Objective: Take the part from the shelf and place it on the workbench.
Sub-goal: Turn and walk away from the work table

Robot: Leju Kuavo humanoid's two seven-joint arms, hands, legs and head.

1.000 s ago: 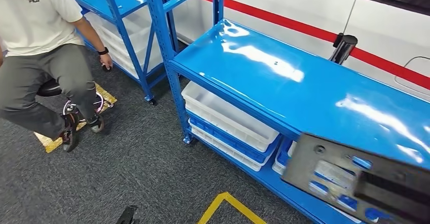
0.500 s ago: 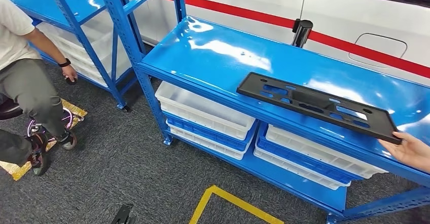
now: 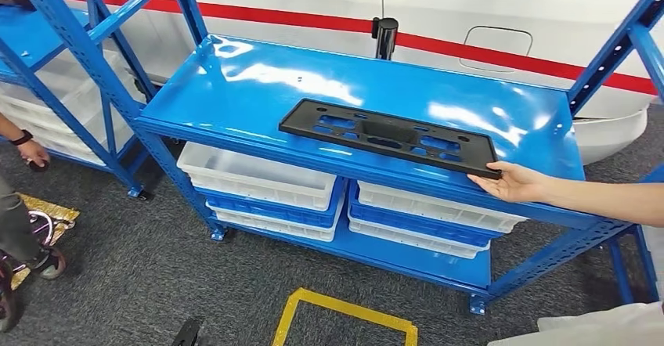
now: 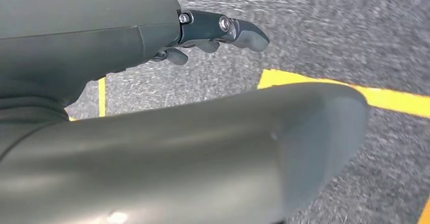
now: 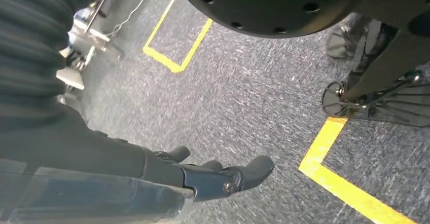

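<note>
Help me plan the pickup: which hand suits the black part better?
Neither clearly: left hand and right hand both hang empty over the carpet. The black part lies centered; a person's hand occupies its right end, favoring left.

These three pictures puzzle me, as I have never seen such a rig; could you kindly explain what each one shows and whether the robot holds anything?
The machine is a two-legged humanoid robot with two arms, each ending in a many-fingered hand.

The wide picture is taken from the robot's head, looking forward and down. It shows a blue shelf with a flat black part lying on its top level. A person's hand touches the part's end. White bins sit on the level below. Another person is at the picture's left edge.

The other two pictures come from cameras at the robot's wrists, looking at grey carpet with yellow floor tape. One shows the left hand, the other the right hand. Both hands hold nothing, with their fingers loosely extended, so the part has not yet been picked up.
</note>
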